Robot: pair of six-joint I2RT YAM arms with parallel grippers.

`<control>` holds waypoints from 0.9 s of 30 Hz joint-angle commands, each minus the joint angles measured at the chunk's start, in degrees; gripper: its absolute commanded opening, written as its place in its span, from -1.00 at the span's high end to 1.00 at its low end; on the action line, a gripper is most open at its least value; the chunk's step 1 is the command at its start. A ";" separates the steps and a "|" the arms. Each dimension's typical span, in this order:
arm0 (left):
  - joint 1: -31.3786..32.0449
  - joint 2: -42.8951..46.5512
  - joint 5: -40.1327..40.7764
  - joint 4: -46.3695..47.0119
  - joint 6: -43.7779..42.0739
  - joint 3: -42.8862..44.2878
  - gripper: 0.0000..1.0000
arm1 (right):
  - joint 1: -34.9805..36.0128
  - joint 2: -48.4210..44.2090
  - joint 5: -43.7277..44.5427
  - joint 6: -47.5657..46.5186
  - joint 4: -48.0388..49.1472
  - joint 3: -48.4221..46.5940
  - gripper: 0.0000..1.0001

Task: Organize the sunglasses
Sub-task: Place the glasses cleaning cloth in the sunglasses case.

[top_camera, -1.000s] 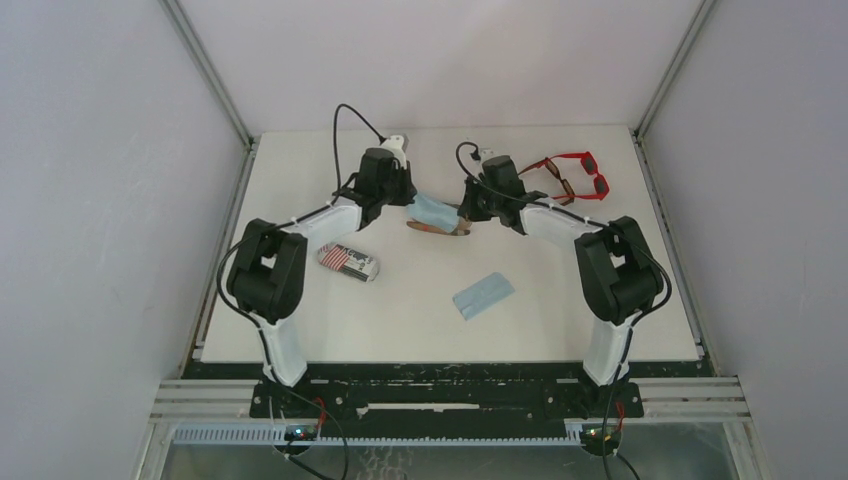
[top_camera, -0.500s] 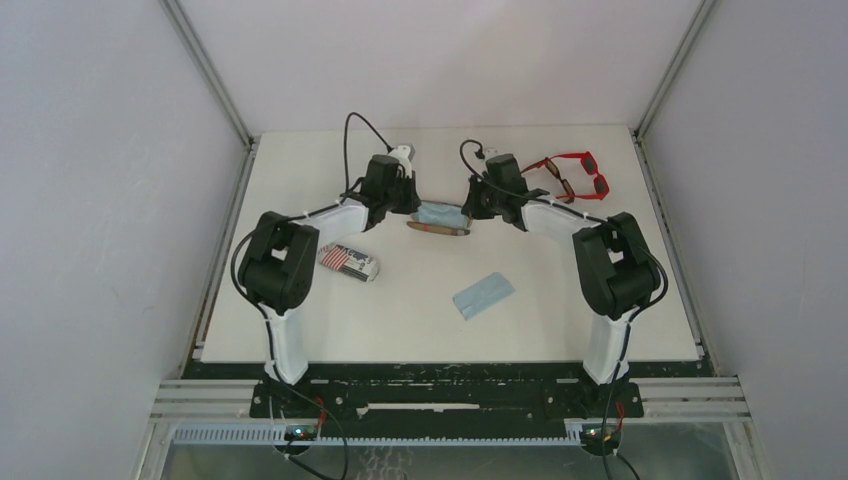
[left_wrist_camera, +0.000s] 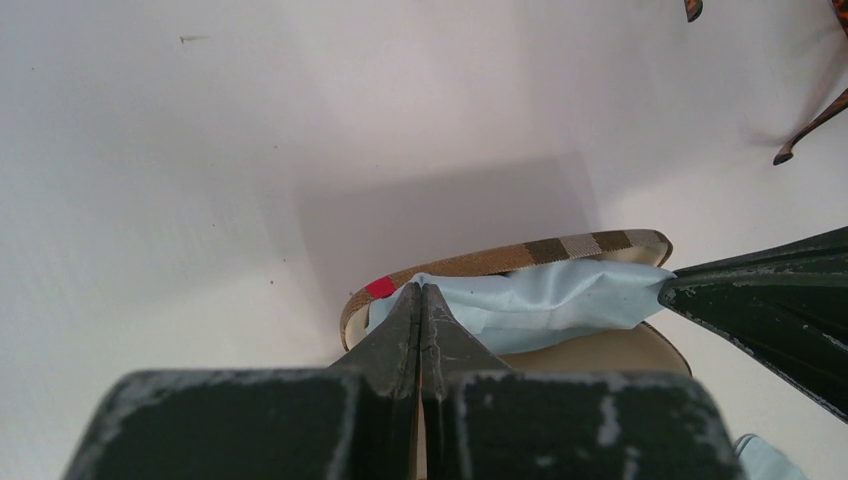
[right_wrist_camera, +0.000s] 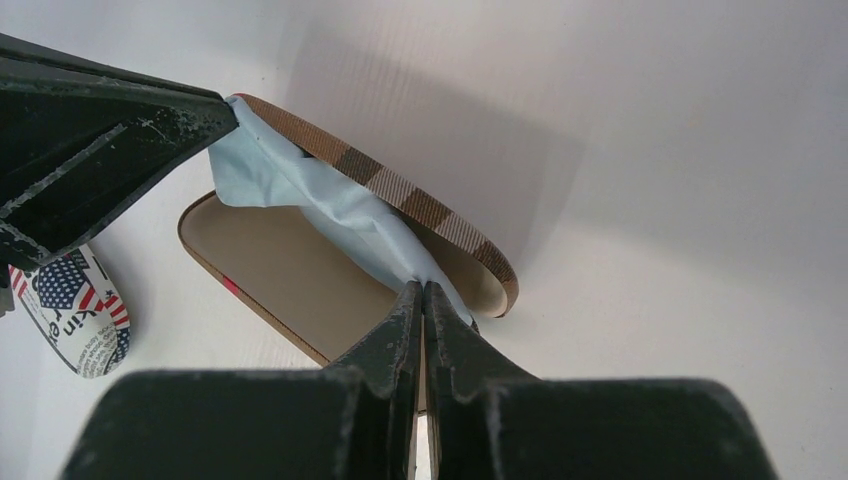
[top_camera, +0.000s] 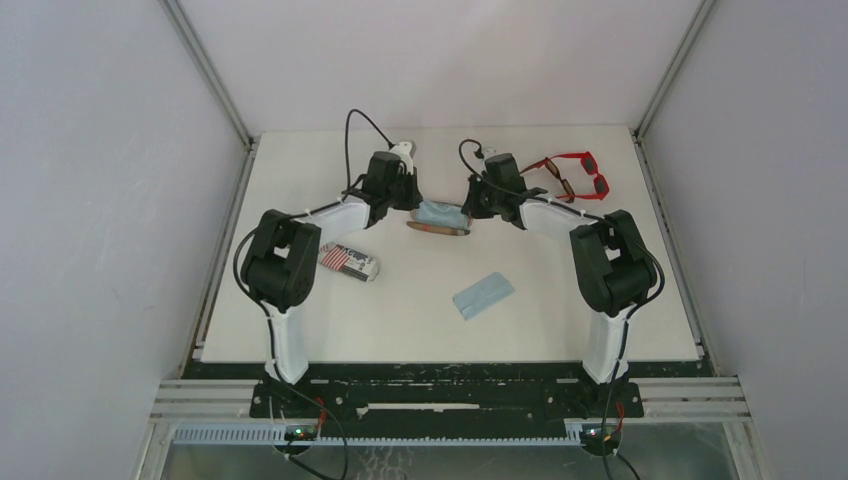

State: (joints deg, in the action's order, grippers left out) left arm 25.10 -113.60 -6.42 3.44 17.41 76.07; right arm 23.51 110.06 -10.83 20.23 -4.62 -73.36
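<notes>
The sunglasses lie at the back right: a red pair (top_camera: 586, 166) and, just nearer, a slim dark brown pair (top_camera: 562, 186), whose temple tip (left_wrist_camera: 810, 128) shows in the left wrist view. Both are apart from the grippers. A light blue cloth (top_camera: 441, 213) (left_wrist_camera: 550, 305) (right_wrist_camera: 320, 205) sags in folds in an open brown check case (top_camera: 438, 229) (left_wrist_camera: 520, 257) (right_wrist_camera: 290, 280). My left gripper (top_camera: 416, 207) (left_wrist_camera: 420, 290) is shut on the cloth's left end. My right gripper (top_camera: 468, 209) (right_wrist_camera: 422, 288) is shut on its right end.
A flag-print oval case (top_camera: 348, 262) (right_wrist_camera: 75, 310) lies to the left, by the left arm's elbow. A second light blue cloth (top_camera: 483, 295) lies folded nearer the table's front. Metal frame posts stand at the table's back corners.
A second ago the cloth hung bunched between the grippers; the left one then shifted right and slightly toward the front, and the cloth now sags in folds in the case. Nothing has visibly moved in the last half second.
</notes>
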 commanded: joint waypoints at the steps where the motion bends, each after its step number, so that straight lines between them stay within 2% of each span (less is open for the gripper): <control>1: -0.14 -0.76 -0.22 1.25 -0.85 4.17 1.00 | -0.64 -0.02 0.78 -1.46 0.03 -2.23 1.00; 8: -0.23 -0.99 -0.36 0.75 -1.06 4.59 0.99 | -0.78 -0.33 1.65 -2.03 -0.04 -2.22 0.99; 27: -0.93 -0.23 0.84 1.30 1.67 1.55 0.47 | -0.90 -2.13 2.81 -3.14 -0.90 -2.23 0.51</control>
State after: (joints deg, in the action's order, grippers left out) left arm 24.56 -114.72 -6.20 3.27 18.37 77.43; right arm 23.20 110.06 -9.06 18.70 -6.22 -73.45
